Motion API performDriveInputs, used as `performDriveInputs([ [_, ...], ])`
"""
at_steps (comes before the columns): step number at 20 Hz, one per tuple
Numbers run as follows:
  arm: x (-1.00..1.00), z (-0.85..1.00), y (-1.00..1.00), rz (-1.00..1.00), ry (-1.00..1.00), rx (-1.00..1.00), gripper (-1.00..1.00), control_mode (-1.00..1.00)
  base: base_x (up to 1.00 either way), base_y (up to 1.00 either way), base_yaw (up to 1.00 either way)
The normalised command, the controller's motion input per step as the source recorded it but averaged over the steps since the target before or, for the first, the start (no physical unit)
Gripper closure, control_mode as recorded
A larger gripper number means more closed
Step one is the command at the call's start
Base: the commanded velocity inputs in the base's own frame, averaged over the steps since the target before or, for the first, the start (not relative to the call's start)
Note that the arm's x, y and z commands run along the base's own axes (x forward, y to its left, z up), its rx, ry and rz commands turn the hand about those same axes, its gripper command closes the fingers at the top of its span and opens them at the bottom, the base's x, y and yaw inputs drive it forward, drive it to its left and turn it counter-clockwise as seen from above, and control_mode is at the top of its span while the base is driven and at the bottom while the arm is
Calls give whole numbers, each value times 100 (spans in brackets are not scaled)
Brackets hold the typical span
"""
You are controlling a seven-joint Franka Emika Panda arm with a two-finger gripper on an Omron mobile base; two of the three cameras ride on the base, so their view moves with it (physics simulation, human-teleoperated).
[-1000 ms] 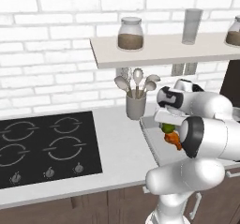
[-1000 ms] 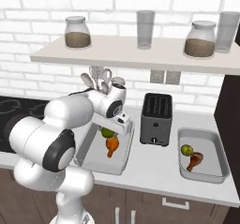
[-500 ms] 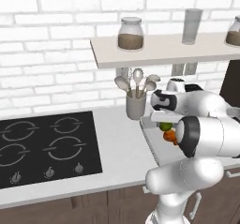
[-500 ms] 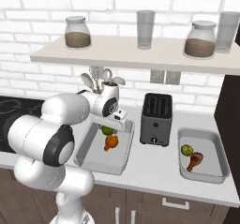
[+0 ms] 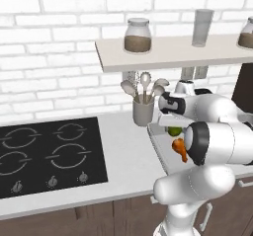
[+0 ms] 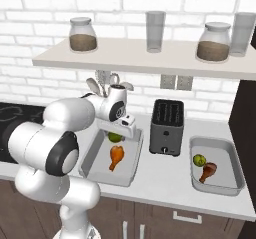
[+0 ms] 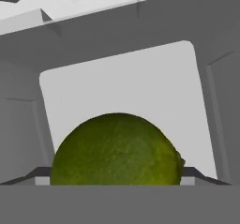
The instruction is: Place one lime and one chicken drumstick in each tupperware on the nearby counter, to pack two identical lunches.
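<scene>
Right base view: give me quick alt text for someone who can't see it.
Two grey tupperwares on the counter each hold a lime and a drumstick, a black toaster between them. The tool holds the left tray's lime.

The lime [image 7: 116, 149] has a dull green, finely pitted skin. Both tupperwares [image 6: 95, 159] [image 6: 231, 169] look like smooth matt pale-grey plastic. Each chicken drumstick [image 6: 116, 156] [image 6: 207, 171] has a glossy orange-brown skin. The surface [image 5: 126, 151] is smooth, pale grey and matt; its inset cooktop [image 5: 44, 153] is flat black with a slight sheen. The toaster [image 6: 167, 127] looks like dark brushed metal. The wall [image 5: 54, 57] is rough white brick. The jars [image 6: 82, 34] are clear glass.
</scene>
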Motion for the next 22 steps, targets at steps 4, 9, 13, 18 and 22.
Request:
performDriveInputs([
  [4, 0, 22, 0, 0, 0, -3, -100, -100, 0, 0, 0],
  [9, -21, 15, 0, 1, 2, -1, -100, -100, 0, 0, 0],
  [13, -93, 14, -9, 9, 0, 0, -100, -100, 0, 0, 0],
  [18, -100, 16, -3, 12, 0, 0, -100, -100, 0, 0, 0],
  [22, -95, 38, 0, 8, 0, 0, -100, -100, 0, 0, 0],
])
